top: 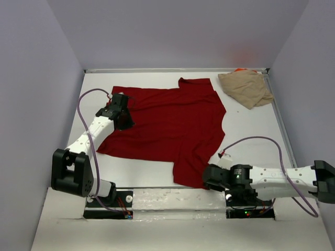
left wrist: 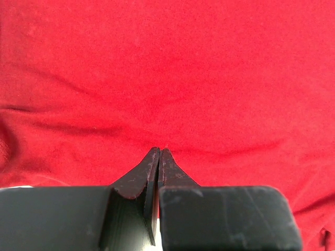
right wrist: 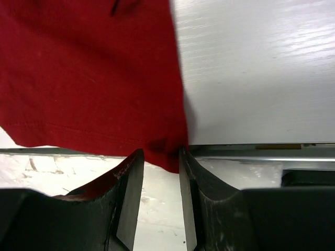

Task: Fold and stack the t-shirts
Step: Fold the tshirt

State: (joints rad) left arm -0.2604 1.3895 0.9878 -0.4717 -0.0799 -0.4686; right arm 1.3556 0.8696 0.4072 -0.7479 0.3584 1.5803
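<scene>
The white, grained desk point(right wrist: 261, 68) shows ahead and to the right of the right claw point(right wrist: 160, 152). A pale metal rail point(right wrist: 251, 149) runs along its near edge just beside that claw's tips. Plain lavender-grey walls point(top: 42, 78) stand well apart from it, closing three sides.

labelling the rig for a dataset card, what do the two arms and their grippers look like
Both the left arm and right arm have white links joined by boxy black joint housings. A thin purple cable loops alongside each one. The left gripper and right gripper each have two black fingers tapering to narrow tips. No lettering is readable.
</scene>
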